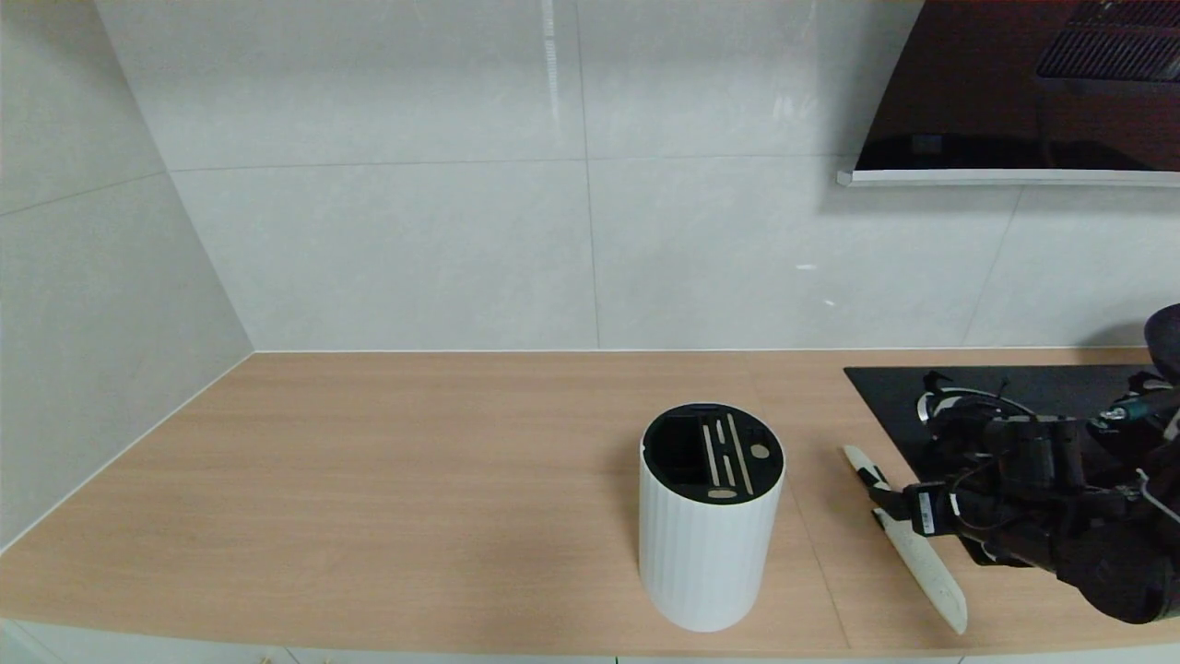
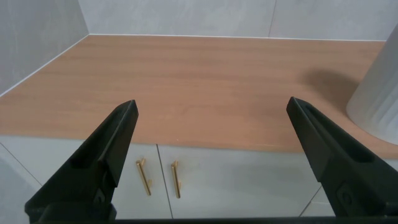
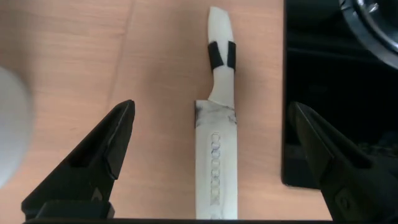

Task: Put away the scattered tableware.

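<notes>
A white knife (image 1: 933,574) with a black band on its handle lies flat on the wooden counter (image 1: 415,480), just left of the black cooktop (image 1: 1014,385). My right gripper (image 1: 883,505) hovers directly over it, open, fingers straddling the spot where handle meets blade. In the right wrist view the knife (image 3: 216,155) runs between the fingers of the right gripper (image 3: 211,112). A white ribbed cylindrical holder (image 1: 708,544) with a black slotted top stands upright left of the knife. My left gripper (image 2: 211,106) is open and holds nothing, off the counter's front edge, with the holder (image 2: 379,87) to one side.
The cooktop (image 3: 336,93) borders the knife closely. A dark range hood (image 1: 1014,92) hangs on the tiled wall at the right. Cabinet doors with gold handles (image 2: 144,177) sit below the counter's front edge. Bare counter stretches left of the holder.
</notes>
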You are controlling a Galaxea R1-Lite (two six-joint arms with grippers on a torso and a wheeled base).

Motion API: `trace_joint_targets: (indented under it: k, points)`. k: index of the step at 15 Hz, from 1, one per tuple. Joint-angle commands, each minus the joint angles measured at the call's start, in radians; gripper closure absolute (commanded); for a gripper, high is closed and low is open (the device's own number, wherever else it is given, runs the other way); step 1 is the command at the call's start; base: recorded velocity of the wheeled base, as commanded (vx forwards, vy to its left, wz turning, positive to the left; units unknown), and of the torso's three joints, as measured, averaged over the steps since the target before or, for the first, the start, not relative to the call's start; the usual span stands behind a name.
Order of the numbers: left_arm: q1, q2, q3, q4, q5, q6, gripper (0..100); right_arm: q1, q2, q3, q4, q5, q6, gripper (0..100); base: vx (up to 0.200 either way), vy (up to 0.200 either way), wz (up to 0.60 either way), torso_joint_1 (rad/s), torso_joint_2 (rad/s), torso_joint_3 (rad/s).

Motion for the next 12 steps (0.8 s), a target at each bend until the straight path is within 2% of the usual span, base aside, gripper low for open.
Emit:
trace_joint_targets:
  k: [1,4,12]
  points:
    - [0.0,0.0,0.0,-0.001,0.0,0.0,0,0.002,0.115,0.001,-0.044,-0.014,-0.002,0,0.0,0.0,0.0,0.0,0.0,0.0]
    - [0.0,0.0,0.0,-0.001,0.0,0.0,0,0.0,0.194,-0.006,-0.118,-0.025,-0.002,0,0.0,0.0,0.0,0.0,0.0,0.0]
    - [0.0,0.0,0.0,-0.001,0.0,0.0,0,-0.003,0.26,-0.035,-0.163,-0.026,0.001,0,0.0,0.0,0.0,0.0,0.0,0.0]
